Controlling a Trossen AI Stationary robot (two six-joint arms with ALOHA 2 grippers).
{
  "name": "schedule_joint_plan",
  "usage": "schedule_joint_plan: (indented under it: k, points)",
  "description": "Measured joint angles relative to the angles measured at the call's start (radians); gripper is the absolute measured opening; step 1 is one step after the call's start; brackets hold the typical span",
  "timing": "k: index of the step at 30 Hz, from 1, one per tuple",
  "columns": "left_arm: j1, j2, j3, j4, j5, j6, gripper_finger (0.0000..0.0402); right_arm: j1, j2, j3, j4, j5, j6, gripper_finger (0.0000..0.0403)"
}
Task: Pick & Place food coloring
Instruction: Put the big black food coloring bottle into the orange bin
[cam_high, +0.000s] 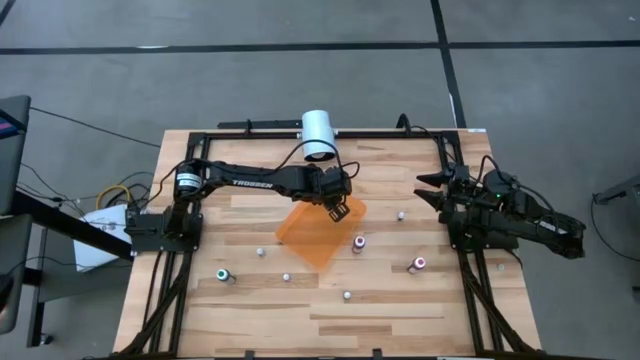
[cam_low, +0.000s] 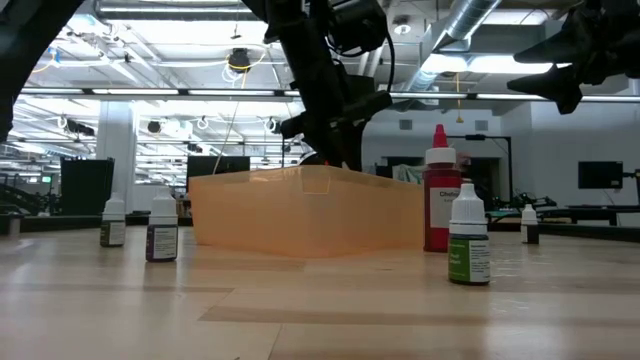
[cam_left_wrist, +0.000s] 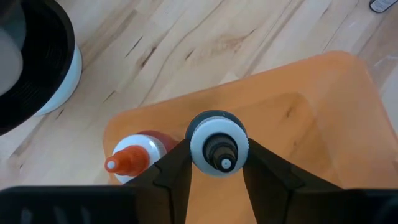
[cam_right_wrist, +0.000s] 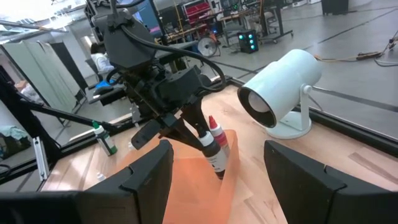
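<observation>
My left gripper (cam_high: 338, 207) hovers over the orange tray (cam_high: 318, 238) at mid-table, shut on a small pale bottle with a dark top (cam_left_wrist: 217, 144). A red-topped bottle (cam_left_wrist: 129, 158) stands beside it at one corner of the tray. Other tiny bottles stand upright on the wood: green top (cam_high: 225, 275), pink top (cam_high: 358, 243), purple top (cam_high: 417, 265) and some pale ones (cam_high: 347, 295). My right gripper (cam_high: 432, 190) waits open near the table's right edge, its fingers (cam_right_wrist: 149, 180) wide apart and touching nothing. My left gripper pinches the dark-topped bottle between its two fingers at the neck, just under the white collar (cam_left_wrist: 198, 144). The fingers come slanting down from above. The bottle hangs tilted below them (cam_right_wrist: 215, 155), its lower end down inside the tray; I cannot tell whether it touches the floor.
A white cylindrical lamp-like device (cam_high: 320, 135) stands on the far side just behind the tray. A black frame (cam_high: 300, 132) runs along the table's far and side edges. In the low view a green-labelled bottle (cam_low: 468, 240) and a purple-labelled one (cam_low: 162, 235) stand near the tray (cam_low: 310, 210).
</observation>
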Motion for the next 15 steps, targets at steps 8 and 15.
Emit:
schedule_joint_plan:
  k: [8,15]
  points:
    - [0.000,0.000,0.000,-0.003,-0.001,0.000,0.0166,0.000,0.000,0.000,0.000,0.000,0.000,0.0240]
    - [0.007,-0.001,0.071,-0.101,0.060,-0.011,0.0175,0.000,0.000,0.000,0.000,0.000,0.000,0.0240]
